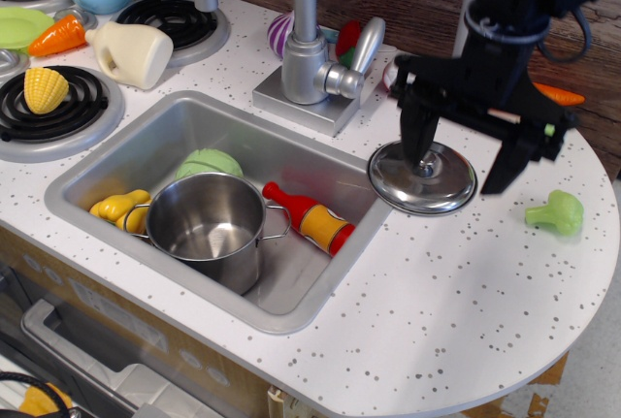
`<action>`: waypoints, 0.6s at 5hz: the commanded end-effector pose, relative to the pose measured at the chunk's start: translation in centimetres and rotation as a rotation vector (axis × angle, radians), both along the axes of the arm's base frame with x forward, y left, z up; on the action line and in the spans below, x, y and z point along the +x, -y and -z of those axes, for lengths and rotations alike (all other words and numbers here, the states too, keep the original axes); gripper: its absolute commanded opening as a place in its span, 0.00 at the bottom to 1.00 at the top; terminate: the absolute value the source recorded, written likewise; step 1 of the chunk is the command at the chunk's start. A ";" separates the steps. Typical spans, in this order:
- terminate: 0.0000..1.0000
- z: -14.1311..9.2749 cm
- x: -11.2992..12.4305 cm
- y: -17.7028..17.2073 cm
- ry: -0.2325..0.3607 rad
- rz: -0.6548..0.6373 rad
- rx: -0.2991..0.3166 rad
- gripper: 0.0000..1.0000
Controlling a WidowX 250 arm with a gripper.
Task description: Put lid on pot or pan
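The steel pot (pixel 207 227) stands open in the sink, its wire handles at the sides. The shiny round lid (pixel 421 178) with a small centre knob lies flat on the counter right of the sink. My black gripper (pixel 464 154) is open above the lid's far right part. Its left finger (pixel 415 131) stands over the knob and its right finger (pixel 516 153) hangs past the lid's right edge. It holds nothing.
In the sink (pixel 116 161) lie a green piece (pixel 210 163), a yellow toy (pixel 118 208) and a red-and-yellow bottle (pixel 310 218). The faucet (pixel 312 49) stands behind. A green broccoli (pixel 556 212) lies right of the lid. Burners, corn (pixel 44 89), a cream jug (pixel 131 52) and a carrot (pixel 56 37) are at left.
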State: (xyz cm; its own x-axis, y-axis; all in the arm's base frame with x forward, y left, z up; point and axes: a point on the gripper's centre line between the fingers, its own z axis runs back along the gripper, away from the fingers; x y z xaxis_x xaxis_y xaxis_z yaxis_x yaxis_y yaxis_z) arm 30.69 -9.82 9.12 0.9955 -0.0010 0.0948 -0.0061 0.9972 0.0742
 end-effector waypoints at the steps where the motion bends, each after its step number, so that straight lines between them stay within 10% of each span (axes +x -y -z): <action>1: 0.00 1.5 4.3 -1.5 0.078 0.075 0.001 1.00; 3: 0.00 3.6 8.2 -3.5 0.132 0.146 0.004 1.00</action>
State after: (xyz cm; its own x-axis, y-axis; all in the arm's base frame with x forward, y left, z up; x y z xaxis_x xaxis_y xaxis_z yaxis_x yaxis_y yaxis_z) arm 38.30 -6.10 3.48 0.9750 -0.1319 0.1785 0.1190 0.9895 0.0815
